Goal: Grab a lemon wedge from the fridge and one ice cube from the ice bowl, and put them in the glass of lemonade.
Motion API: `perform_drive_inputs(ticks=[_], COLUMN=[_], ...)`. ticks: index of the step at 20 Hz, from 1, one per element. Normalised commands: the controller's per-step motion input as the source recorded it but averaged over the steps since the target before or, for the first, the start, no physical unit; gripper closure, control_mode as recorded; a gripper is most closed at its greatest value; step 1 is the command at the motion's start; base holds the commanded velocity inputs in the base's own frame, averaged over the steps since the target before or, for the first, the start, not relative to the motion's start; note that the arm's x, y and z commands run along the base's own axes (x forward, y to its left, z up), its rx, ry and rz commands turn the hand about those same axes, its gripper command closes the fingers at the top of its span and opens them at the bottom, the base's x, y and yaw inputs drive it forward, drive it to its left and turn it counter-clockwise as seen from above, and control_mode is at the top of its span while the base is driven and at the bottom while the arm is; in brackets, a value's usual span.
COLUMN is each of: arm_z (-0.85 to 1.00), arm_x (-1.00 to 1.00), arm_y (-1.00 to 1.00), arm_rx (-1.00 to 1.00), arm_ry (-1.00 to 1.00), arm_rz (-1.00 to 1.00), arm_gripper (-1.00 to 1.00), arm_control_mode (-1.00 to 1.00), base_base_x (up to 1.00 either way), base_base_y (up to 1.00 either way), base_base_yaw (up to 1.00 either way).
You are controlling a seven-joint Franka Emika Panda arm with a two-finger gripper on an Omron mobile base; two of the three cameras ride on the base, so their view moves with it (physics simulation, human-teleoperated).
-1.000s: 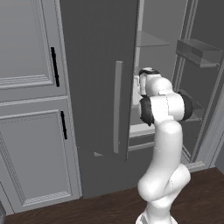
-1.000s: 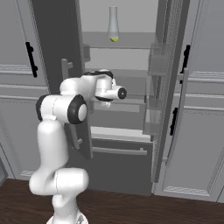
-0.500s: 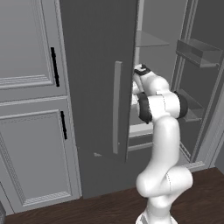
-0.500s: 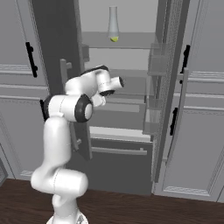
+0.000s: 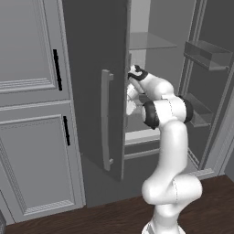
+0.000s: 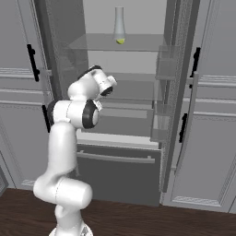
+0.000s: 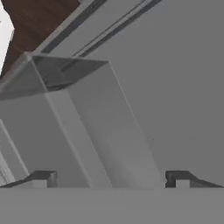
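Light grey panelled cabinets (image 5: 32, 109) stand to the left, with black handles (image 5: 56, 69) set upright near their right edges. More grey cabinets (image 6: 212, 106) stand on the right side, also with a black handle (image 6: 195, 61). A tall clear flask (image 6: 119, 25) stands upright on a high shelf. The floor (image 6: 138, 221) is dark brown wood.

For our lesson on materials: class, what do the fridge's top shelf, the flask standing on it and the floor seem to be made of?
Top shelf: probably glass or clear plastic, since the back wall shows through it.
Flask: likely clear glass; a small yellow-green piece shows through at its bottom.
Floor: seemingly dark brown wood planks, lightly glossy, with visible grain streaks.
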Motion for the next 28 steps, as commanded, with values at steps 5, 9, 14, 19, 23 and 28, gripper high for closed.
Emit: perform_drive_inputs(ticks=[5, 9, 14, 19, 23, 28], arm_z=[-0.19, 0.27, 0.35, -0.01, -0.02, 0.0], arm_x=[-1.0, -0.71, 0.0, 0.07, 0.0, -0.08], arm_y=[0.5, -0.35, -0.6, -0.39, -0.52, -0.73], arm_rx=[0.07, 0.05, -0.07, -0.5, -0.98, -0.89], arm_ry=[-0.07, -0.53, -0.73, -0.55, -0.36, -0.54], arm_rz=[0.4, 0.04, -0.19, -0.09, 0.15, 0.18], arm_gripper=[-1.0, -1.0, -1.0, -1.0, -1.0, -1.0], arm_control_mode=[-1.0, -1.0, -1.0, -1.0, -1.0, -1.0], base_base_x=[0.0, 0.0, 0.0, 0.0, 0.0, 0.0], base_base_y=[0.0, 0.0, 0.0, 0.0, 0.0, 0.0], base_base_yaw=[0.0, 0.0, 0.0, 0.0, 0.0, 0.0])
